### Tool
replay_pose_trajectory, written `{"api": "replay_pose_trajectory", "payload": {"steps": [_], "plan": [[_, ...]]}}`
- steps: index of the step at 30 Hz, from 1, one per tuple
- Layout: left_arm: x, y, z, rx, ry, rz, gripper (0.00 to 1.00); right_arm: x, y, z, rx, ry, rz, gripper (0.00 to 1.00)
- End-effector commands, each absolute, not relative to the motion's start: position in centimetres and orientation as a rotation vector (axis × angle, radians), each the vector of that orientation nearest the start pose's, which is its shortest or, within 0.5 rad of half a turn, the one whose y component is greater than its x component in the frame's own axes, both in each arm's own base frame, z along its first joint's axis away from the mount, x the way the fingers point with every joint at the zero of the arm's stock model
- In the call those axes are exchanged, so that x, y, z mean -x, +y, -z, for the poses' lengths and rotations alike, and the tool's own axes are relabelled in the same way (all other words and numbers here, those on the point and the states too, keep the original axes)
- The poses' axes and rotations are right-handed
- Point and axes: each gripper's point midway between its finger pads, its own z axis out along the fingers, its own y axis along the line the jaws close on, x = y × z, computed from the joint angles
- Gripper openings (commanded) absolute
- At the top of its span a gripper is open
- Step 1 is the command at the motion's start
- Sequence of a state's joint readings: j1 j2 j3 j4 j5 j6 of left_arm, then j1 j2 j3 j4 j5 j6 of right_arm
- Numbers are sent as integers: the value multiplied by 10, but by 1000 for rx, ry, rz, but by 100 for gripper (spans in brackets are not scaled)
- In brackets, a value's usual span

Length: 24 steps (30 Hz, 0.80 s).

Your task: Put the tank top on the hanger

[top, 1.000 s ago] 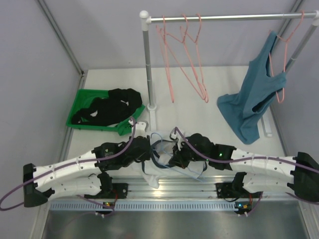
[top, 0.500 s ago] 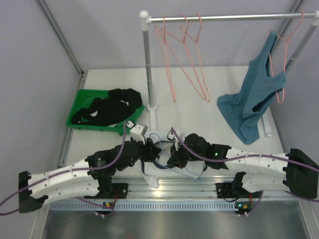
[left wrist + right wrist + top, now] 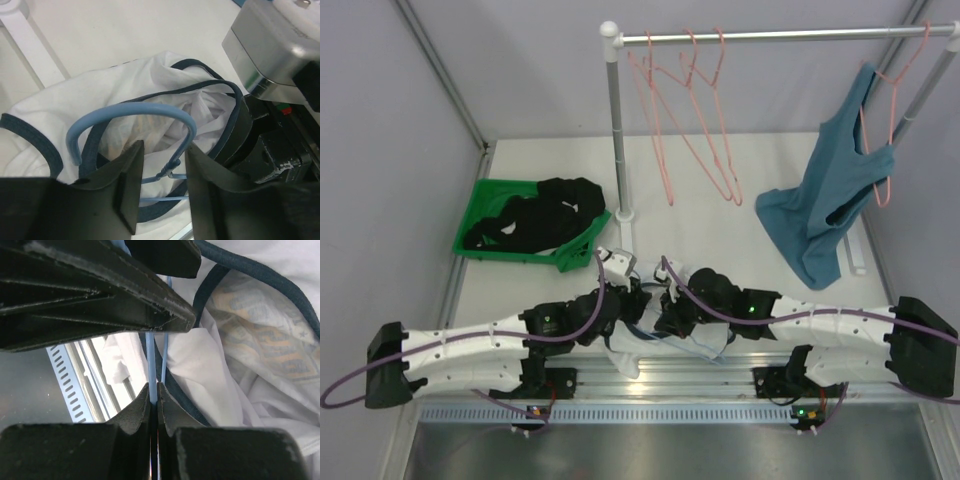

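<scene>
The white tank top (image 3: 625, 355) with navy trim lies bunched at the table's near edge, under both grippers. The light-blue wire hanger (image 3: 131, 113) lies on it, its hook arching over the fabric in the left wrist view. My left gripper (image 3: 162, 186) is open, one finger on each side of the hanger's twisted neck, not touching it. In the top view it (image 3: 640, 300) is right beside my right gripper (image 3: 665, 318). My right gripper (image 3: 154, 390) is shut on a hanger wire (image 3: 151, 367), with the tank top (image 3: 260, 370) beneath.
A green tray (image 3: 480, 248) holding black garments (image 3: 545, 215) sits at the back left. The rack post (image 3: 617, 130) stands just behind the grippers. Pink hangers (image 3: 690, 110) and a teal tank top (image 3: 830, 200) hang from the rail. A metal rail (image 3: 700, 375) runs along the near edge.
My left arm has swung right and forward, bringing its open gripper over the hanger's neck. The right gripper has barely moved, still holding the wire.
</scene>
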<state>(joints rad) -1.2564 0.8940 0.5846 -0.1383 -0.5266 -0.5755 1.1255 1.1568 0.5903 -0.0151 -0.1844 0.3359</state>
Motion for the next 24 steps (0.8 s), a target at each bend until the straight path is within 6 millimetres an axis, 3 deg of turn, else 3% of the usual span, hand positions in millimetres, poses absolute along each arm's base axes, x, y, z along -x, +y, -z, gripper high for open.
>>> {"api": "replay_pose_trajectory", "payload": {"steps": [1,2,6,9,10,13,14,19,24], "plan": [[-170,-270,-182,-273,1911,653,35,-108,343,-139,993,1993,-1053,0],[-170,-269,-180,-271,1911,644,23,-109,343,-139,990,2000,-1046,0],[-172,-263,-182,-260,1900,625,0,-113,339,-137,966,2044,-995,0],[-172,-260,-180,-268,1902,612,0,-122,328,-138,896,2097,-910,13],[-172,-259,-179,-272,1903,606,0,-127,324,-140,863,2101,-881,23],[-173,-257,-176,-280,1909,583,0,-139,306,-145,737,2148,-777,39],[-173,-256,-175,-284,1908,575,0,-140,295,-139,693,2202,-724,41],[-175,-253,-174,-283,1905,554,0,-159,245,-153,434,2235,-506,50],[-176,-253,-177,-273,1896,556,0,-160,208,-148,248,2273,-400,51]]}}
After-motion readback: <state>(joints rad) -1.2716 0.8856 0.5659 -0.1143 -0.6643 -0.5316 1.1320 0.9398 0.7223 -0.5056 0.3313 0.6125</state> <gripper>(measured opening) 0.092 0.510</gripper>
